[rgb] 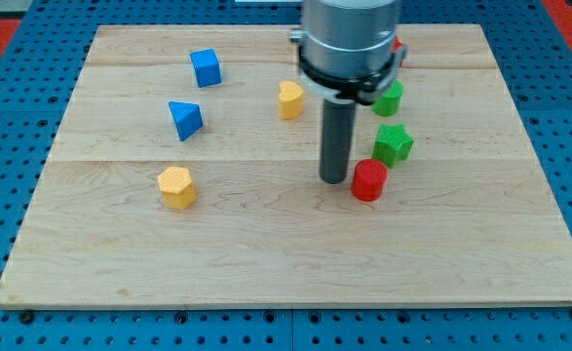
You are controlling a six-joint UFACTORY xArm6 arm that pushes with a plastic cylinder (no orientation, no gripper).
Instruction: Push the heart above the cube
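Observation:
The yellow heart lies on the wooden board near the top middle. The blue cube sits to its upper left. My tip is down on the board, below and to the right of the heart, well apart from it. The tip stands just left of a red cylinder, close to touching it.
A blue triangular block lies left of the heart. A yellow hexagonal block sits at lower left. A green star block and a green block are at right. A red block peeks out behind the arm.

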